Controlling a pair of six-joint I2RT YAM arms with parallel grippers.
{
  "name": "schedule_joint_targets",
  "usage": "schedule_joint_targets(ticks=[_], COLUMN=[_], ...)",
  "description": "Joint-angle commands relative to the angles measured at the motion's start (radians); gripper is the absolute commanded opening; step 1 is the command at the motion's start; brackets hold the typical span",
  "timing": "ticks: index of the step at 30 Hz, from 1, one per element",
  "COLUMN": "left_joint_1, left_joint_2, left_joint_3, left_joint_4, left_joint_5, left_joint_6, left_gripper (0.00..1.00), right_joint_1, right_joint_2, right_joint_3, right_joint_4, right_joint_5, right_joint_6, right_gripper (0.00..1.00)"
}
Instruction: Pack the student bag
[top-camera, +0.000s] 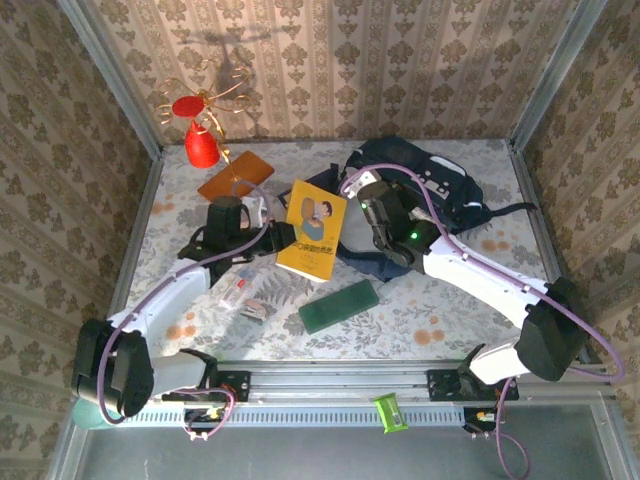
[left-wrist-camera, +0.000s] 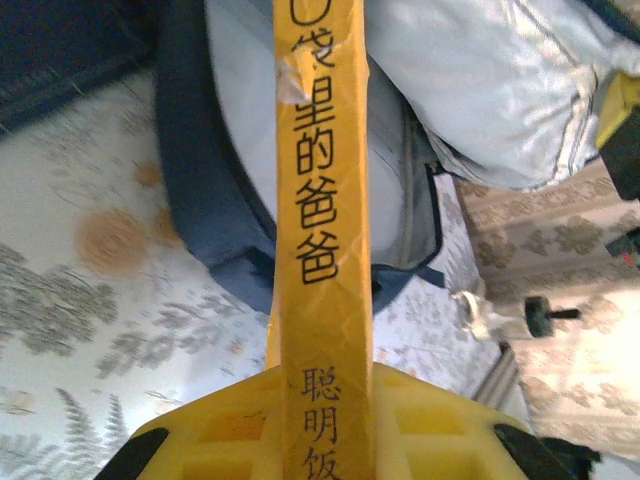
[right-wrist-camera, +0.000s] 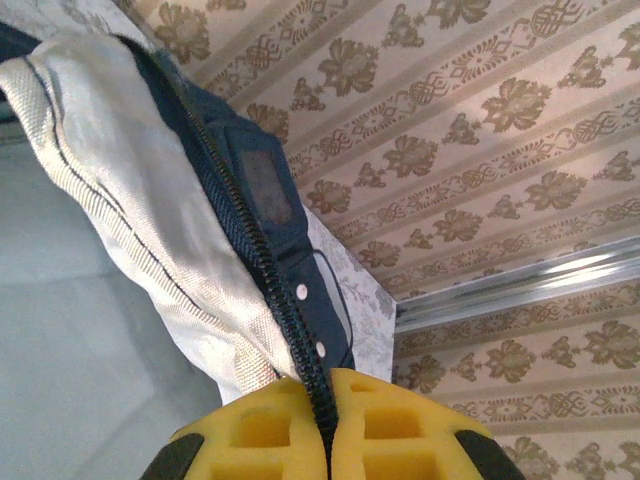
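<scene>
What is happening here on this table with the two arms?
Two robot arms are packing the student bag. The right gripper is shut on the bag's zipper edge, holding the opening up. The left gripper grips a yellow book by one edge, close to that opening. The book is not yet inside. A green block lies on the table.

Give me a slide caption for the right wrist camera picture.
Right gripper shut on the zipper edge of the student bag, its pale lining showing beside it.
</scene>
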Motion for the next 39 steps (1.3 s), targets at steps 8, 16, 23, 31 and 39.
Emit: schedule_joint_targets(ticks=[8,16,23,31,39], left_joint_1=[-0.127,-0.168,-0.165,-0.170,-0.178], left_joint_2=[0.322,0.547,0.689,0.745,0.817], left_joint_3=[0.156,0.338,0.470,0.544,0.579], left_joint_4=[0.344,0.441,0.509,0.479,0.491], left_joint_5=[0.066,0.070,0.079,0.035,-0.056], left_joint_6=[-0.341,-0.450,-0.541,-0.552,-0.531], left_gripper=[0.00,0.00,0.00,0.00,0.00], right_joint_1=[-0.004,-0.030,-0.040,-0.060,-0.098], right_joint_2=[-0.060,-0.056,-0.063,-0.069,-0.089], right_joint_3=[0.103,0.121,0.123,0.169,0.180], right_joint_4=[0.039,0.019,0.012,-0.018,-0.035], right_joint_5=[-0.067,-0.131,-0.173,-0.218,-0.354], right_joint_6=[0.073,0.119,0.150,0.179,0.246], right_gripper=[0.00,0.00,0.00,0.00,0.00])
